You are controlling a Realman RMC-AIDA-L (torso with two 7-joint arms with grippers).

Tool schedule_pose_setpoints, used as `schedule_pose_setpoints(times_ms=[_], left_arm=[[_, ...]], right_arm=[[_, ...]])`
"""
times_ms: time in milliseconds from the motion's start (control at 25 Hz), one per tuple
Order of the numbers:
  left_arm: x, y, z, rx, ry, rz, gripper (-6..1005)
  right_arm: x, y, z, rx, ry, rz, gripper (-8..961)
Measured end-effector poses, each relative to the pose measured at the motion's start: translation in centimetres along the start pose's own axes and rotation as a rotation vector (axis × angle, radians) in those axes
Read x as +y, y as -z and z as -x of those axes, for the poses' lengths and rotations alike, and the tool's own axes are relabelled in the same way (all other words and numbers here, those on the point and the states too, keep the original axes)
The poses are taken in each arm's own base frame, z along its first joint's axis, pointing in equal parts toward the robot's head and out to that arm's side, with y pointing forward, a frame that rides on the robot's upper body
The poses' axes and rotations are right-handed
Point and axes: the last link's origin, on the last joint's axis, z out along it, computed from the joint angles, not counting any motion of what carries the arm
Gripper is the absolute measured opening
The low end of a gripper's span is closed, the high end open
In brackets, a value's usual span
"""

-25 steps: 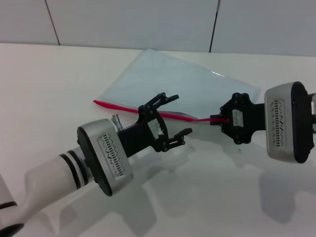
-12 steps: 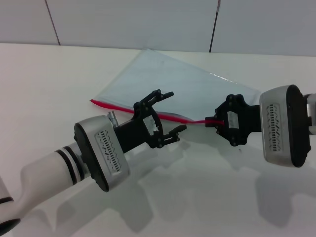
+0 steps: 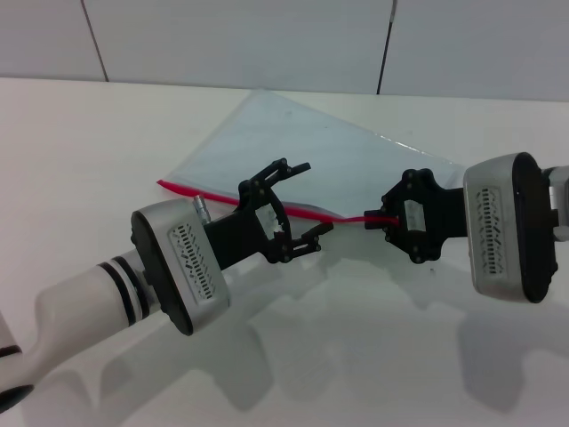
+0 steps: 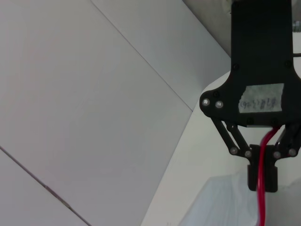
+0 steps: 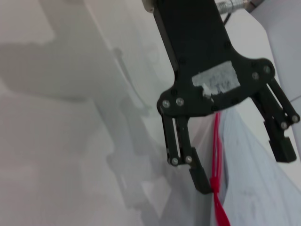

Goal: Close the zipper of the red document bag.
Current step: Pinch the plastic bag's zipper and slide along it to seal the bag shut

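The red document bag [image 3: 302,142] is on the white table with its near edge held up, a pale translucent pouch with its corner toward the wall. The zipper [image 3: 196,192] is the red strip along its near long edge. My left gripper [image 3: 304,201] is open and straddles the zipper near its middle. In the right wrist view the left gripper [image 5: 244,169] shows with the zipper [image 5: 216,141] running between its spread fingers, close to one finger [image 5: 197,174]. My right gripper [image 3: 389,219] is shut on the zipper's right end. It appears in the left wrist view as the right gripper [image 4: 262,181] with the red strip [image 4: 261,207] pinched.
The white table [image 3: 89,151] stretches to the left and front of the bag. A pale panelled wall [image 3: 267,36] rises just behind the bag's far corner. Both arms' shadows fall on the table near the front.
Both grippers have shifted a little to the left, and the bag's red edge has slid left with them. The left gripper stays open, the right stays shut on the zipper.
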Motion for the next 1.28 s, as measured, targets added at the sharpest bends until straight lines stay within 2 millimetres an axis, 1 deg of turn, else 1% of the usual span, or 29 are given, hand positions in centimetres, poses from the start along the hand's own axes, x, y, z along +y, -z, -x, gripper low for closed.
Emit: schedule_pose_setpoints(times_ms=[320,760,960,1280], left_arm=[[0.23,-0.04,-0.08,0.005,-0.018,0.018,860],[0.52,-0.11,-0.08,0.003,-0.032,0.042,673],[0.72,-0.14,-0.17,0.008,-0.044,0.050,436],[0.91,-0.08,-0.19,0.009,-0.065,0.054,376]], right_arm=[[0.02,-0.09,0.50,-0.007,0.019,0.004,85],[0.10,-0.21,0.74,-0.010,0.030,0.010,91],[0.06,-0.21,0.73,-0.009,0.030,0.008,94],[0.01,-0.20,0.68,-0.007,0.029,0.005,97]])
